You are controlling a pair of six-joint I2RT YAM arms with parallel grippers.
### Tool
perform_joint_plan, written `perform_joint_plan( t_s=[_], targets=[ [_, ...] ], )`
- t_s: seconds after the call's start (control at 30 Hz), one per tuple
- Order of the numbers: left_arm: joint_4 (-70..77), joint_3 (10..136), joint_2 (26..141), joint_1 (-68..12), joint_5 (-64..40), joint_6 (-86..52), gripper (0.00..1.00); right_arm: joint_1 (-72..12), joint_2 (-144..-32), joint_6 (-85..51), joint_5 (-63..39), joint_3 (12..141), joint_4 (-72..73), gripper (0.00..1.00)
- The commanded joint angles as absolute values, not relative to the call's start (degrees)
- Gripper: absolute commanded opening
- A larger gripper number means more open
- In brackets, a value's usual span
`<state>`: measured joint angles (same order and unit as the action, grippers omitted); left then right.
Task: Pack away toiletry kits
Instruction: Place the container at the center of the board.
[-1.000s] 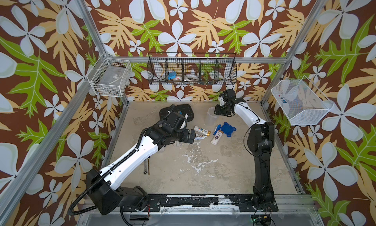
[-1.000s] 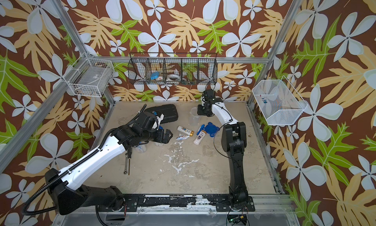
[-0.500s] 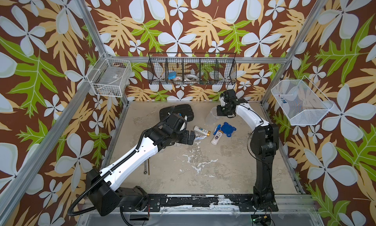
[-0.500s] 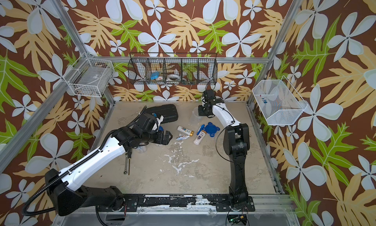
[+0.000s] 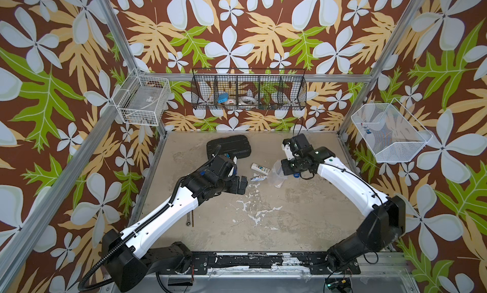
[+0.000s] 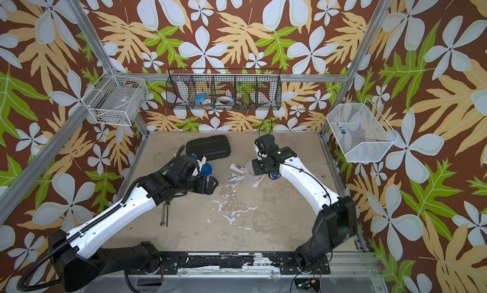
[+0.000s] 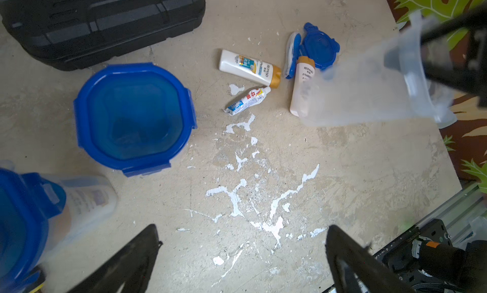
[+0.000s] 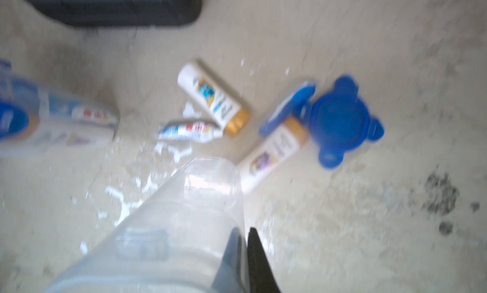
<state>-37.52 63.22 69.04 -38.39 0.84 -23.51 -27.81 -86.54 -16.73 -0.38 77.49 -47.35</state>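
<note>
Tumbler [image 5: 276, 175]: tilted, rim pinched in right jaws, likely for filling; bottle [image 5: 260, 168] at its 9 o'clock. Left jaws spread.

Clear tumbler [image 8: 171, 225] blurry, partly off-frame.

Resting on the tabletop [image 5: 290, 212]: black case [image 5: 228, 146]; wrench [image 5: 189, 220]; bottle [image 7: 249, 67]; second bottle [image 7: 305, 70]; toothpaste tube [image 7: 247, 99]; toothbrush [image 7: 292, 51]; blue lid [image 7: 320, 49]; lidded tumbler [image 7: 134, 115].

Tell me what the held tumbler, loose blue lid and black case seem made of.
Tumbler: likely clear, slightly frosted plastic; the bottle shows through its wall.
Blue lid: opaque moulded plastic, soft sheen, clip tabs at the rim.
Black case: probably hard plastic, matte, with moulded ribs.
</note>
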Motion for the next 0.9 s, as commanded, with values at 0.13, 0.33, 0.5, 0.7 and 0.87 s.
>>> perform_joint_plan(
  t_s=[0.13, 0.33, 0.5, 0.7, 0.87],
  targets=[
    [-35.0, 61.2, 68.4, -38.2, -1.0, -23.7, 1.0, -36.0, -75.3, -31.7, 2.8, 62.1, -50.9, 0.09],
    [-35.9, 64.5, 71.4, -38.3, -2.5, -23.8, 1.0, -37.8, -73.1, -32.0, 0.9, 56.1, -49.1, 0.12],
    [-34.8, 65.0, 73.2, -38.3, -3.2, -23.8, 1.0, -37.8, -73.0, -30.7, 1.6, 54.9, -48.7, 0.21],
    [-33.1, 65.6, 75.0, -38.4, -6.0, -23.5, 1.0, -37.9, -72.2, -31.4, 2.3, 55.3, -48.9, 0.42],
    [-35.1, 71.8, 80.6, -38.6, -8.8, -21.7, 0.98, -37.0, -71.2, -31.1, 2.9, 59.2, -50.9, 0.66]
  ],
)
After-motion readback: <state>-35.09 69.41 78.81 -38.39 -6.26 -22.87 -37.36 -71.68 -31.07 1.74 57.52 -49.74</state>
